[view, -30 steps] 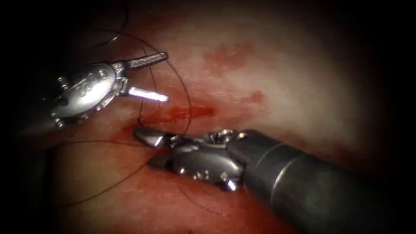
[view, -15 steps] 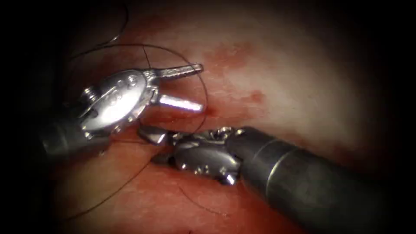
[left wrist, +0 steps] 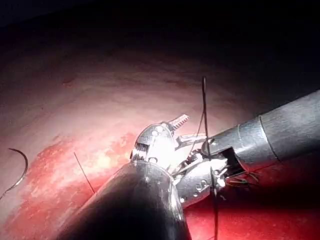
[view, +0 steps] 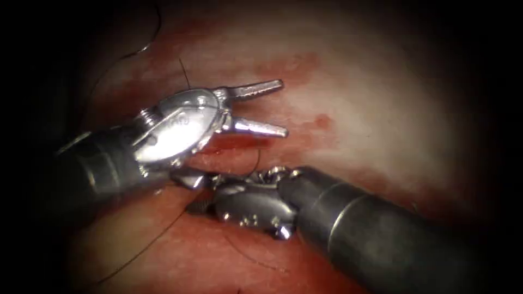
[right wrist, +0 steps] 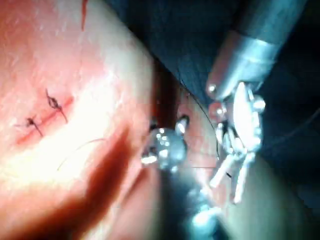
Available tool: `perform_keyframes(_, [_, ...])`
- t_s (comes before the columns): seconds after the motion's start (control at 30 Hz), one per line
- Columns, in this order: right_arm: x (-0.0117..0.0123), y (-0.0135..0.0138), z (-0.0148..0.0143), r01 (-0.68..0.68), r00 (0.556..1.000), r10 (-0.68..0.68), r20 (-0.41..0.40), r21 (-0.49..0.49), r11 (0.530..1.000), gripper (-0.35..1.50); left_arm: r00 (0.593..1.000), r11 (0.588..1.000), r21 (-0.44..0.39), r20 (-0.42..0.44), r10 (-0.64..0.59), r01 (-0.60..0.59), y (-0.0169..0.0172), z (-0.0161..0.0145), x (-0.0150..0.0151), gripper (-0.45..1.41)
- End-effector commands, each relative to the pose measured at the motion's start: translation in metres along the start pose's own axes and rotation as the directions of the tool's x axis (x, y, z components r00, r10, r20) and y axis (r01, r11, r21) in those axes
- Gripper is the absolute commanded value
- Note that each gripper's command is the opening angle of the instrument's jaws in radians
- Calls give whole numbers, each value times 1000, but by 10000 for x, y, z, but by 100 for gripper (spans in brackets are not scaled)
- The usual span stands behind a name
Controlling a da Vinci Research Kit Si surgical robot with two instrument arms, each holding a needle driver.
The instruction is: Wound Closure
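Note:
The left tool (view: 284, 108) reaches in from the left over the tissue (view: 370, 109), jaws open and holding nothing, just above the red cut (view: 239, 142). The right tool (view: 192, 191) lies below the cut pointing left, jaws apart, with nothing seen gripped. Dark thread (view: 256, 160) curls from the cut to the right tool's wrist, and another strand (view: 136, 256) trails off lower left. In the left wrist view the left tool (left wrist: 187, 127) sits against the right tool's wrist, with thread (left wrist: 204, 105) rising between them. A thin dark curve, possibly the needle (left wrist: 22, 167), lies loose on the tissue.
In the right wrist view, two tied stitches (right wrist: 42, 114) sit on the tissue, away from the left tool (right wrist: 226, 186) with its spread jaws. Red fluid (view: 289, 68) stains the tissue around the cut. The right tool's thick shaft (view: 392, 239) covers the lower right.
The left tool has moved right across the tissue above the cut, jaws still open. The thread loop that arched above the right tool has dropped. The right tool has barely moved.

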Motion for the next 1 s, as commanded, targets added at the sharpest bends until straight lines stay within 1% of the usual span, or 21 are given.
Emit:
perform_keyframes(0.03, [-2,4,12,1,1000,-1,0,0,1000,148,1000,998,-66,-12,-22,21,4,7,-1,22])
perform_keyframes(0.07, [-2,4,13,1,1000,-1,1,0,1000,148,1000,993,-115,-15,-22,21,9,8,1,21])
perform_keyframes(0.17, [-2,3,14,2,1000,-2,1,2,1000,148,999,974,-223,-3,-41,40,24,15,6,21])
perform_keyframes(0.2, [-3,3,14,2,1000,-2,1,2,1000,148,998,947,-315,-9,-68,62,34,18,9,19])
perform_keyframes(0.3, [-4,3,12,3,1000,-3,1,3,1000,148,996,895,-439,4,-90,83,47,15,11,17])
perform_keyframes(0.33, [-6,2,10,3,1000,-3,0,3,1000,148,997,866,-494,13,-82,78,55,6,13,16])
perform_keyframes(0.37, [-7,2,9,3,1000,-3,0,4,1000,148,997,855,-512,13,-79,75,58,1,15,16])
perform_keyframes(0.4, [-8,2,8,3,1000,-3,-1,4,1000,148,997,847,-527,12,-83,77,61,-5,17,16])
perform_keyframes(0.43, [-11,1,6,3,1000,-3,-1,5,1000,148,997,833,-547,20,-80,78,69,-19,19,16])
perform_keyframes(0.47, [-11,1,6,3,1000,-3,-1,5,1000,148,997,829,-553,29,-73,77,73,-28,20,16])
perform_keyframes(0.5, [-12,1,5,3,1000,-3,-1,6,1000,148,997,825,-560,40,-66,78,77,-34,20,16])
perform_keyframes(0.57, [-12,2,1,3,1000,-3,-4,7,1000,148,996,809,-583,74,-40,76,89,-58,18,16])
perform_keyframes(0.7, [-14,4,-6,2,1000,-2,-8,10,1000,148,995,797,-600,102,-11,71,87,-78,18,16])
perform_keyframes(0.8, [-19,7,-16,-18,1000,18,-13,15,1000,148,992,786,-614,128,12,70,82,-91,18,17])
perform_keyframes(0.83, [-21,8,-21,-30,999,30,-16,18,999,148,990,785,-616,137,18,71,79,-96,18,17])
perform_keyframes(0.93, [-26,9,-35,-76,997,77,-23,28,997,148,986,804,-591,162,33,70,73,-109,17,19])
perform_keyframes(1.0, [-31,10,-46,-136,990,137,-30,29,990,148,984,814,-577,175,40,70,69,-115,15,19])
